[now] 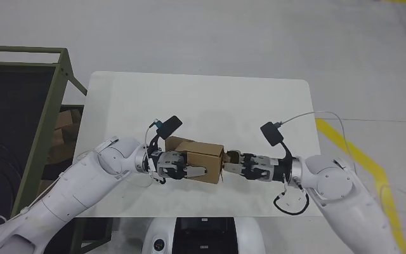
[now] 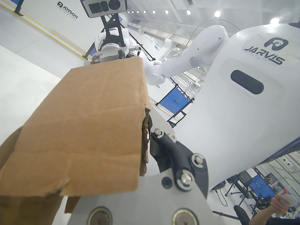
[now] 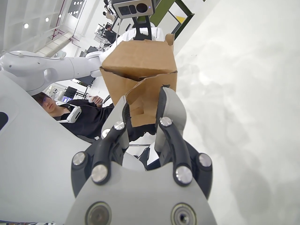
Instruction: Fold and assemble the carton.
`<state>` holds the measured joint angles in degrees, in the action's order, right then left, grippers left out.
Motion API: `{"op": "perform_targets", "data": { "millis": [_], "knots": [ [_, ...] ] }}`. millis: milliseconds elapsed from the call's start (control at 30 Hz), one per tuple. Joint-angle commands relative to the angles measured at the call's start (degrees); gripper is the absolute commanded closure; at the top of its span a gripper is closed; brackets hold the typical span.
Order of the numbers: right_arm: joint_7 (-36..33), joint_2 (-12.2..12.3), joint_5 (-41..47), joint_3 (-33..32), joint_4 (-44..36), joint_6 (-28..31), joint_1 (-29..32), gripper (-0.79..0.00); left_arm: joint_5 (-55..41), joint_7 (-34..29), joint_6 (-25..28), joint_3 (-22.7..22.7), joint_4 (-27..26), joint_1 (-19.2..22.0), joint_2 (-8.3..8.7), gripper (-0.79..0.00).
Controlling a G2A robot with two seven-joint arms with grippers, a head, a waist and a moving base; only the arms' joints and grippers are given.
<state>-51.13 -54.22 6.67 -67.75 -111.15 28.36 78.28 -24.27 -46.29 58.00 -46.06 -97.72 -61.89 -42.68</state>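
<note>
The brown corrugated cardboard carton (image 1: 198, 160) is already opened into a box shape; it lies lengthwise between my two grippers, at about six o'clock over the white table (image 1: 190, 95), near the front edge; it is held up in the air, well above the top. I judge the work roughly half done: the walls stand square, but the end facing my right wrist gapes, its flaps part folded and untucked; at the far end a loose flap (image 3: 170, 39) sticks out.

My right gripper (image 1: 229, 163) sits at three o'clock of the carton, forearm level, fingers (image 3: 172, 108) pinching one end flap (image 3: 143, 114); my left gripper (image 1: 189, 171) lies against the carton from nine o'clock; whether it is clamped I cannot tell.
</note>
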Motion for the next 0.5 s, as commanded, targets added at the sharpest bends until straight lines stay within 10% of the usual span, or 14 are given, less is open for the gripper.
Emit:
{"op": "perform_targets", "data": {
  "millis": [0, 467],
  "knots": [
    [-0.1, 0.0, -0.1, 0.3, -0.1, 0.0, -0.1, -0.212, 0.0, 0.0, 0.0, 0.0, 0.0, 0.0, -0.01, 0.000],
    [-1.1, -0.5, 0.7, 2.6, 0.9, 0.4, -2.3, -0.212, 0.0, 0.0, 0.0, 0.2, 0.0, 0.0, -0.03, 0.000]
  ]
}}
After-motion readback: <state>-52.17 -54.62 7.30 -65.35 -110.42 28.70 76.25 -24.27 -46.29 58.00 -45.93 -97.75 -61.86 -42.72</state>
